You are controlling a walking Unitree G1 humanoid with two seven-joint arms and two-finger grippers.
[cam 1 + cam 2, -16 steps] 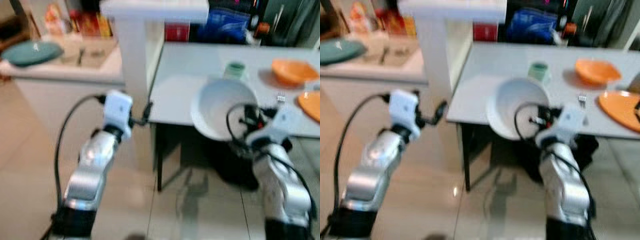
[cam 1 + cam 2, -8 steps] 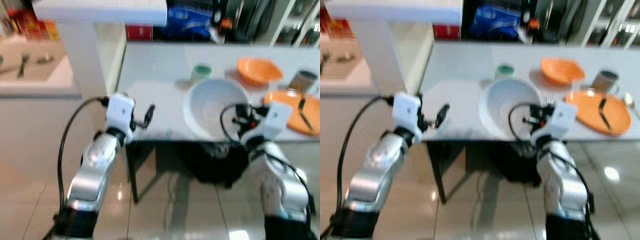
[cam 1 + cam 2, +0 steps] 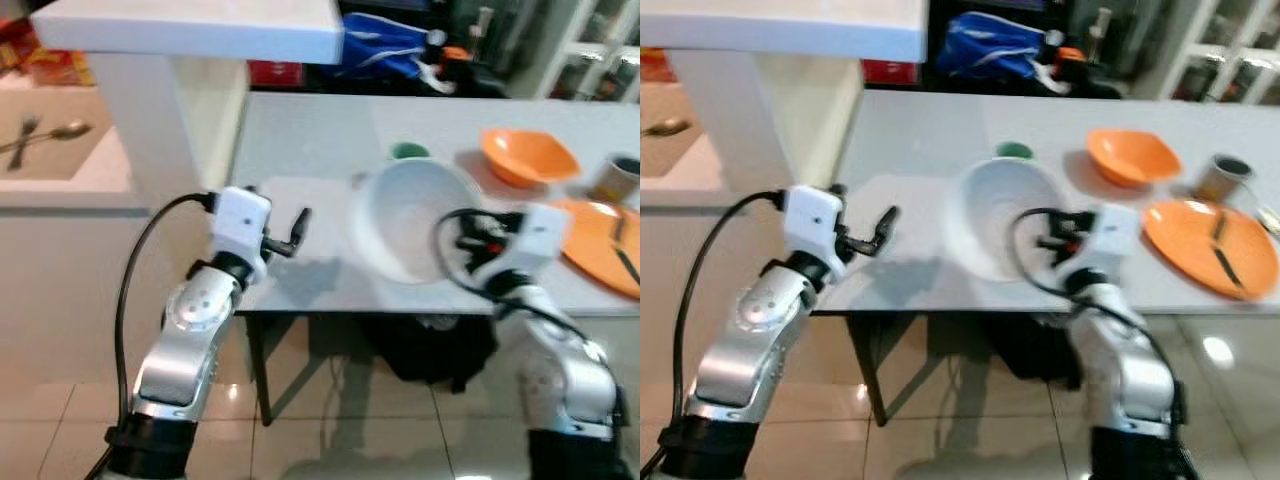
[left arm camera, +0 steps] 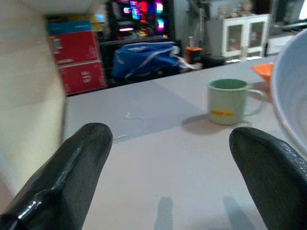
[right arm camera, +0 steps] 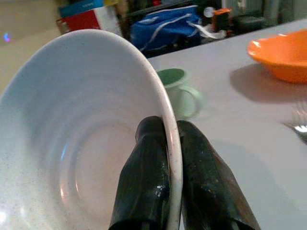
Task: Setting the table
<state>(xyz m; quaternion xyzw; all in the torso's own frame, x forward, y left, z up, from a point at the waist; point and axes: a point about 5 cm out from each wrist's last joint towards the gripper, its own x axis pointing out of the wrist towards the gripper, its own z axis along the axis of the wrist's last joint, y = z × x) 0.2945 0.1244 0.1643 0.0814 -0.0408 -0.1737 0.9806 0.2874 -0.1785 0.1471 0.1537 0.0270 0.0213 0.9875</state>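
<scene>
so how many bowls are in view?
2. A white bowl held by its rim in the right gripper over the table's near edge, and an orange bowl resting farther back on the table, toward the robot's right. Others may sit outside the frame.

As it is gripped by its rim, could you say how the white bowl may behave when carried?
The white bowl looks rigid and glazed, so probably slippery. The right gripper pinches one rim edge, so it may tilt or slip.

A blue bag (image 3: 1008, 52) lay behind the far edge of the surface. Red boxes (image 4: 76, 60) stood beside it. A white pillar (image 3: 160, 115) rose at the left, over glossy floor tiles (image 3: 960, 450).
</scene>
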